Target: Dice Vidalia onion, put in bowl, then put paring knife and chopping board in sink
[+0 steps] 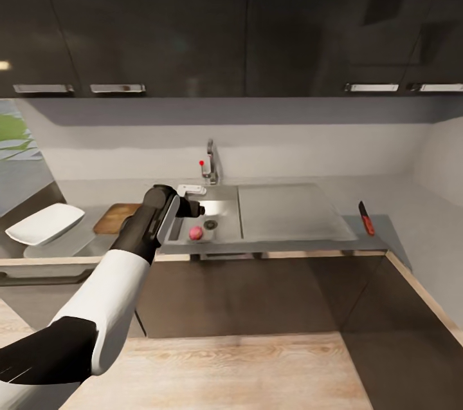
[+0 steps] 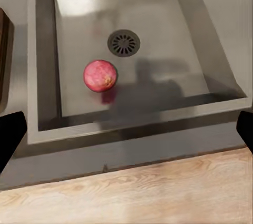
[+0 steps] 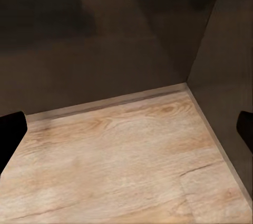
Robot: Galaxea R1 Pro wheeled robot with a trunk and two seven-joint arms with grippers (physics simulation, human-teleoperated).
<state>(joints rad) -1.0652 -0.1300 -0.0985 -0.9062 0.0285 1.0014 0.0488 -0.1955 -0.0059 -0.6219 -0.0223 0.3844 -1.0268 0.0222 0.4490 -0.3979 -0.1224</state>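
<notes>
A round pinkish-red Vidalia onion (image 1: 195, 232) (image 2: 100, 75) lies on the floor of the steel sink (image 1: 226, 203) (image 2: 158, 18), beside the round drain (image 2: 124, 42). My left gripper (image 1: 197, 209) (image 2: 128, 132) hangs open above the sink's front edge, the onion a little ahead of it and untouched. The brown chopping board (image 1: 114, 217) rests on the grey countertop (image 1: 386, 226) left of the sink, partly behind my left arm. Further left stands the white bowl (image 1: 45, 223). The red-handled paring knife (image 1: 366, 217) lies right of the drainboard. My right gripper (image 3: 128, 132) is open over the floor.
A chrome faucet (image 1: 209, 165) with a red knob stands behind the basin. Dark upper cabinets (image 1: 193, 17) hang above. In the right wrist view, wood floor (image 3: 121, 150) meets dark cabinet fronts (image 3: 105, 34) in a corner.
</notes>
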